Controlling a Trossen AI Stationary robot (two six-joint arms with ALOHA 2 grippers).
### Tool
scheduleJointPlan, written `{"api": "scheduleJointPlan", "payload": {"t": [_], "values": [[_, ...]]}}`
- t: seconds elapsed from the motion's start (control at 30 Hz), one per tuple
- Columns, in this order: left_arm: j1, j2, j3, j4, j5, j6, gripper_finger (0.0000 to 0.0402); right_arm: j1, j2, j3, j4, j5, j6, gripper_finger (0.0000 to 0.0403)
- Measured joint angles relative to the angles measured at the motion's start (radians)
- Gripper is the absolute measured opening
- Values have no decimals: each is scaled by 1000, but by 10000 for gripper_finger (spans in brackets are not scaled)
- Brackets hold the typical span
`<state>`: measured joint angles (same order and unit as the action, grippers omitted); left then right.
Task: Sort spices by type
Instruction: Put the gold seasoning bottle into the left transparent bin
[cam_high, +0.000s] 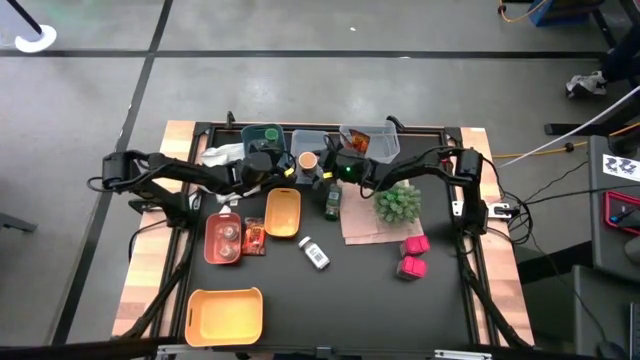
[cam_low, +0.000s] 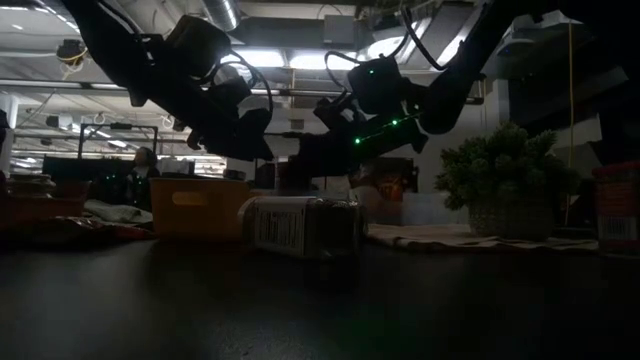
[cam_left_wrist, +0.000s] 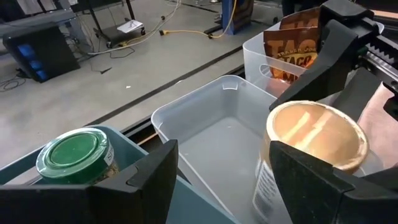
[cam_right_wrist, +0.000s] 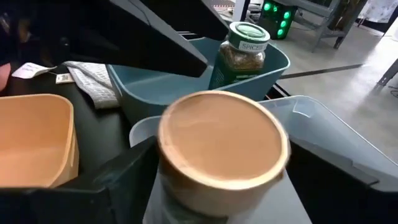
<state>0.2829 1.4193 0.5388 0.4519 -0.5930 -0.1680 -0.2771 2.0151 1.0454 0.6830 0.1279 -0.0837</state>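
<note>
Right gripper (cam_right_wrist: 217, 205) clamped on the orange-lidded jar (cam_right_wrist: 222, 152) over the clear bin (cam_left_wrist: 205, 134), beside the teal bin (cam_right_wrist: 186, 84) holding the green-lidded jar (cam_left_wrist: 74, 155); left gripper (cam_left_wrist: 217, 180) spread open nearby.

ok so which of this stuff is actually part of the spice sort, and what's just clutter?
Job: orange-lidded jar held in right gripper, left gripper open beside it; green-lidded jar in teal bin; taco packets in clear bin; magenta boxes; white labelled bottle.
Lying about: spiky plant, white cloth, pink cloth.
</note>
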Motion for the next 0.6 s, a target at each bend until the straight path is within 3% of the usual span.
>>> {"api": "scheduleJointPlan", "payload": {"t": [0.43,0.6], "values": [[0,-7,0,0,-2,1,237,0,0,6,-15,-6,2,335],[0,-8,0,0,-2,0,237,0,-2,67,-146,-8,6,335]]}}
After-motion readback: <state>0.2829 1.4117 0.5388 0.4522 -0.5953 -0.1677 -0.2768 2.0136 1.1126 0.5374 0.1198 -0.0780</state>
